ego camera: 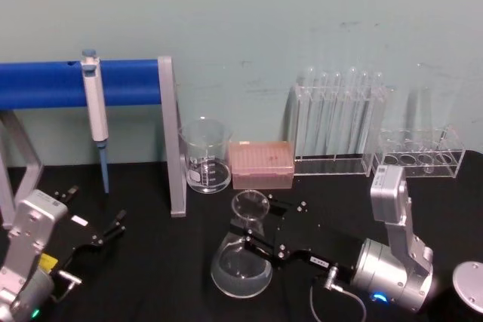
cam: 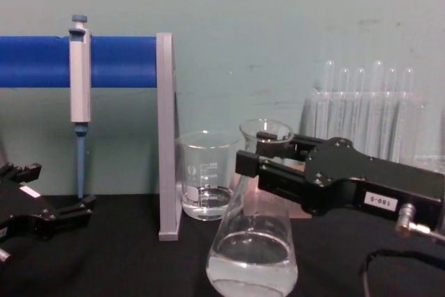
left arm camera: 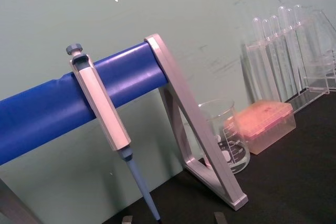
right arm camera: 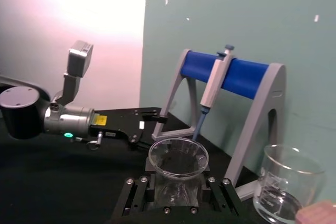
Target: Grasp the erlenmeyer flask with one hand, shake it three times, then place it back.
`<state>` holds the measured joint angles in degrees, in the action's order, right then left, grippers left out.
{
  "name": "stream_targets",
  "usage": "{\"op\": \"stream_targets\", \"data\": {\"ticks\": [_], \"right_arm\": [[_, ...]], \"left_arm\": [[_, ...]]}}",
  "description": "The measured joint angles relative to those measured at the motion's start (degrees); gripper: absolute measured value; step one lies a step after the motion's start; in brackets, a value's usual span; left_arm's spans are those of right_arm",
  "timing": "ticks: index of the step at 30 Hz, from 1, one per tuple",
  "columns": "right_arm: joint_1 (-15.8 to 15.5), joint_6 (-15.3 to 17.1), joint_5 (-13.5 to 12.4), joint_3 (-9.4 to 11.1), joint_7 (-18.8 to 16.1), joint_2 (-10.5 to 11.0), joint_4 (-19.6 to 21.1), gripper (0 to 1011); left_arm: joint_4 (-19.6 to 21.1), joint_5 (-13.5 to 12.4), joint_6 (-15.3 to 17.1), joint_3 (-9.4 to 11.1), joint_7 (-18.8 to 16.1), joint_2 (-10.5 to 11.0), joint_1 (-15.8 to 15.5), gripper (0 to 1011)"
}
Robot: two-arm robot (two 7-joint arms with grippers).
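Since the right hand [ego camera: 250,230] is clenched on the neck of the erlenmeyer flask [ego camera: 240,269], whose tilted body hangs just below its fingers, the grasp looks done. Three shakes and the return to the table [ego camera: 151,277] likely remain. The left hand [ego camera: 94,213] idles well aside, released.

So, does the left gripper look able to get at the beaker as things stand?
Probably not directly. The left gripper sits open off to the left, and the pipette stand's grey leg stands between it and the beaker. It would likely have to come round the leg's front.
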<state>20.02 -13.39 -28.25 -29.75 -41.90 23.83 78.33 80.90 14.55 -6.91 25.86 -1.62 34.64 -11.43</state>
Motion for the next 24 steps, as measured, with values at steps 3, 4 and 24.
{"op": "stream_targets", "data": {"ticks": [3, 4, 24], "right_arm": [[-0.7, -0.1, 0.19, 0.43, 1.55, 0.04, 0.74, 459], [-1.08, -0.16, 0.47, 0.72, 2.54, 0.03, 1.09, 459], [-6.97, 1.29, 8.37, 7.65, 20.07, -2.26, 5.35, 459]], "left_arm": [[0.0, 0.0, 0.0, 0.0, 0.0, 0.0, 0.0, 1001], [0.0, 0.0, 0.0, 0.0, 0.0, 0.0, 0.0, 1001], [0.0, 0.0, 0.0, 0.0, 0.0, 0.0, 0.0, 1001]]}}
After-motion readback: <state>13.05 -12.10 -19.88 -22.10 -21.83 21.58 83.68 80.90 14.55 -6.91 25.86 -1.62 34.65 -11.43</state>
